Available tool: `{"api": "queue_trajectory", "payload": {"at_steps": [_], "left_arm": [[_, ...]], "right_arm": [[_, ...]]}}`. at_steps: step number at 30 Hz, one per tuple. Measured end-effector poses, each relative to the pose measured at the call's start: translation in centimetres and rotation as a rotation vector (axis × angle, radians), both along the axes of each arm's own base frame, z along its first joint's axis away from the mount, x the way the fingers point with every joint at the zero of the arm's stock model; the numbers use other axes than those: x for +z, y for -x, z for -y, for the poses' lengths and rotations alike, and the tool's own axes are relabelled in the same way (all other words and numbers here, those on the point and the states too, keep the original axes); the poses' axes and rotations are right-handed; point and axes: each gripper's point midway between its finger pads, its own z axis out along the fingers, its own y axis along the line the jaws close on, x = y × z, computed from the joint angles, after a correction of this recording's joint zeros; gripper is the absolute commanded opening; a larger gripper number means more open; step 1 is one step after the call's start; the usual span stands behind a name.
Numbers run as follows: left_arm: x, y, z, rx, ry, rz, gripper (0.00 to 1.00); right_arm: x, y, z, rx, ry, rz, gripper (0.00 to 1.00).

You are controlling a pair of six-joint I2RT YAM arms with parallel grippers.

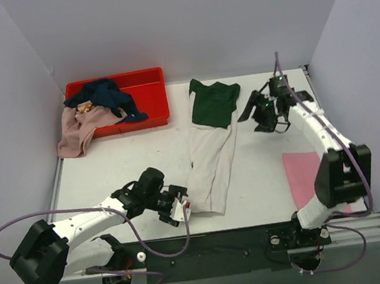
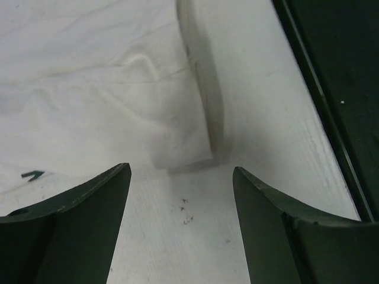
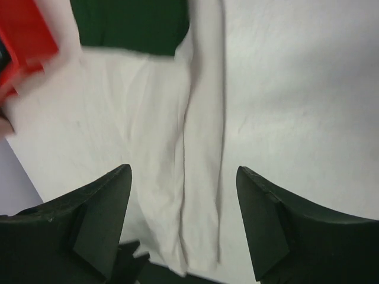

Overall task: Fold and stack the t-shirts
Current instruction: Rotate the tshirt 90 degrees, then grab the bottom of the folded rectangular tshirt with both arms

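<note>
Top external view left parts of the cloth hard to read: the bright pink t-shirt (image 1: 301, 174) lay to the near side of the right gripper (image 1: 268, 116), and the right arm covered its near edge, while the navy t-shirt (image 1: 104, 94) and the dusty pink t-shirt (image 1: 76, 133) were bunched together in and over the red crate (image 1: 148, 74), far beyond the left gripper (image 1: 180, 210), so their shapes could not be made out. The white and green t-shirt (image 1: 210, 159) lay as a long narrow strip on the table (image 1: 130, 163) between the two grippers, its green end level with the right jaws, its white near corner just beside the left jaws. In the left wrist view that white corner sat just ahead of the gap, and both jaws stood wide apart with only bare table between them; the rest of the shirt was cut off. In the right wrist view the jaws were likewise spread and held nothing, with the strip running ahead of and below them; the crate was a red blur at the left. Counted: four t-shirts, one crate, two grippers.
</note>
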Motion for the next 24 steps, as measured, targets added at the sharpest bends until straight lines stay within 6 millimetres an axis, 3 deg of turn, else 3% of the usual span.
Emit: {"api": "queue_trajectory", "payload": {"at_steps": [3,5,7,11,15,21,22,23,24], "left_arm": [[-0.8,1.0,0.8,-0.068,0.002,0.037,0.82],[-1.2,1.0,1.1,-0.082,0.004,0.071,0.82],[-1.6,0.5,1.1,-0.089,-0.004,0.118,0.82],[-2.2,-0.7,1.2,-0.098,-0.030,0.183,0.78],[-2.3,-0.9,1.9,-0.127,-0.034,0.217,0.70],[-2.8,0.7,2.6,-0.188,-0.051,0.225,0.37],[-2.8,0.8,2.7,-0.190,-0.053,0.222,0.21],[-2.9,0.9,2.8,-0.190,-0.054,0.222,0.15],[-2.9,0.8,2.8,-0.181,-0.053,0.217,0.00]], "right_arm": [[0.5,7.6,-4.5,0.160,0.041,0.000,0.63],[-1.3,12.3,-6.6,0.251,0.057,-0.059,0.63],[-4.5,17.5,-8.3,0.342,0.092,-0.169,0.63],[-8.1,23.8,-10.4,0.470,0.137,-0.301,0.63],[-9.6,25.4,-11.8,0.495,0.132,-0.339,0.60],[-12.6,25.7,-13.6,0.504,0.074,-0.443,0.33],[-12.7,26.0,-14.2,0.512,0.040,-0.469,0.24],[-12.7,26.2,-14.7,0.523,0.014,-0.477,0.19],[-12.8,26.3,-15.1,0.534,-0.001,-0.479,0.07]]}}
